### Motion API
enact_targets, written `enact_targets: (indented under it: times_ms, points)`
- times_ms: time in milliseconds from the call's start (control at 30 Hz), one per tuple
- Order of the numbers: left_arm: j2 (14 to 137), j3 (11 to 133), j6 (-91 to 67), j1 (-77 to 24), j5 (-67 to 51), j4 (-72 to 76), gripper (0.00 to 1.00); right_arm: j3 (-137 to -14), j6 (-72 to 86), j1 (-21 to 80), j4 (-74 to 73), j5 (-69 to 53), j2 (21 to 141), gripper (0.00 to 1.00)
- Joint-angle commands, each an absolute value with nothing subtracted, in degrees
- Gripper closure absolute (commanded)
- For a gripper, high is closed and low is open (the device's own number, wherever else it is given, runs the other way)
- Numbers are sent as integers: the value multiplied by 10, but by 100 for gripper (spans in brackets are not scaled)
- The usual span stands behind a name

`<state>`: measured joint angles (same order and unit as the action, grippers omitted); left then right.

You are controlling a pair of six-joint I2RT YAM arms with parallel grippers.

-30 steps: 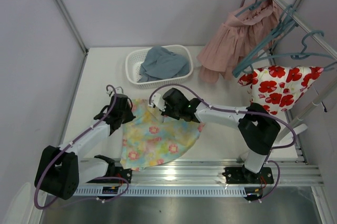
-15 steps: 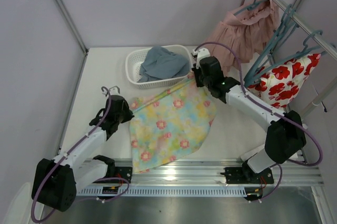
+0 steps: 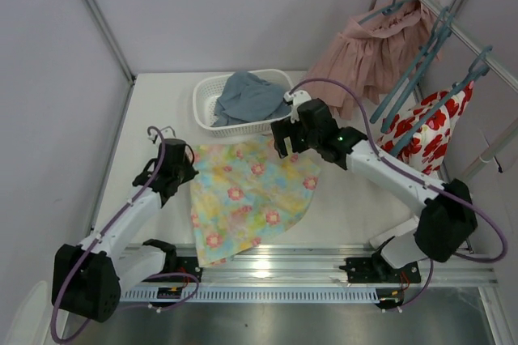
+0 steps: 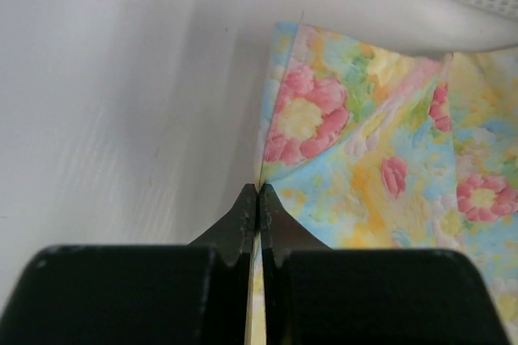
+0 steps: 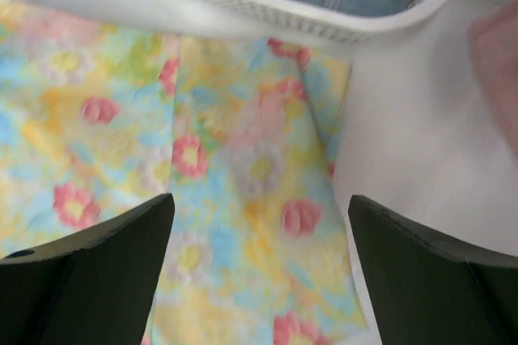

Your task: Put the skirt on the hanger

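We log the soft pastel yellow, green and light-blue flowered cloth skirt (image 3: 247, 199) spread flat on the white bench (image 3: 154, 110), its top edge just beside the white perforated plastic basket (image 3: 199, 104). The left pincer (image 4: 259, 199) is clamped together on the skirt's upper left edge. The right pincer (image 5: 261, 203) hangs over the upper right corner, fingers wide apart, gripping nothing. The slim teal-blue plastic hangers (image 3: 421, 78) hang on the rail, well apart from the skirt.
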<state>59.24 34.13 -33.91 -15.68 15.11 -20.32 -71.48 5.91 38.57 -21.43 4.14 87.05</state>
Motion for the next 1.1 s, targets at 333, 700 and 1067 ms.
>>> enact_targets:
  times_ms: [333,700,1067]
  points:
    - [490,321,-371,-125,126,-241,13,-430,285,367,-218,75,665,3]
    - [509,275,-392,-186,76,-204,26,-353,321,376,-69,53,642,16]
    - [595,267,-436,-274,107,-154,67,-453,306,402,-98,96,719,100]
